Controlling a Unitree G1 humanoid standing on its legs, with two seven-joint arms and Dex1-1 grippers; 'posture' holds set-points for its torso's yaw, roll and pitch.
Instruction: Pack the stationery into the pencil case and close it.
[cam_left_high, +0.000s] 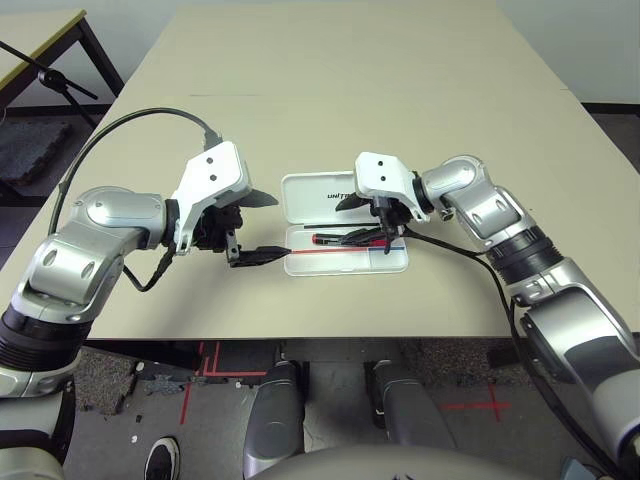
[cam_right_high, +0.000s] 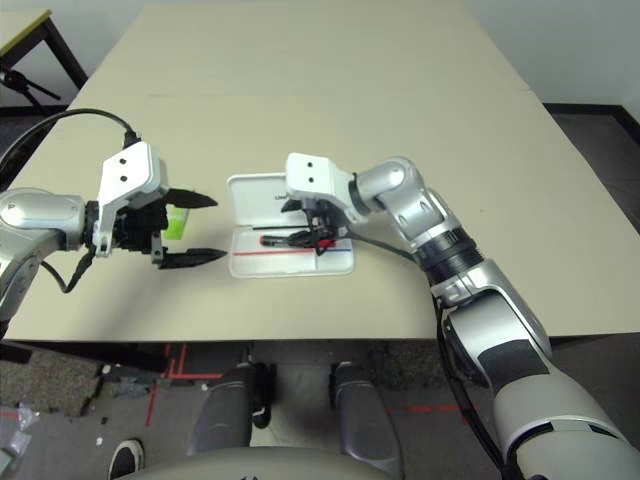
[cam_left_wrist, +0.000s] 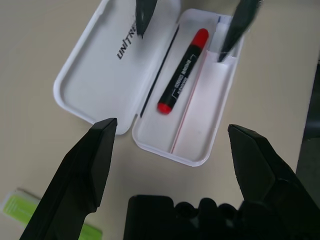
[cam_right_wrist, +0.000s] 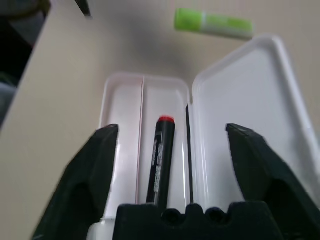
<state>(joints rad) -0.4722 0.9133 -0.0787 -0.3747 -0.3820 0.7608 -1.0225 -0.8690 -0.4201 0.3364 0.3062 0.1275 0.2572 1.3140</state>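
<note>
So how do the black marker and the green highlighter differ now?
The black marker lies inside the open pencil case; the green highlighter lies outside it on the table. The marker is black with red ends; the highlighter is lime green. Neither is gripped.

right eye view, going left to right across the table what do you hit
left gripper with open jaws and the lime-green highlighter showing between them → open pencil case → black marker lying in the case → right gripper over the case
</note>
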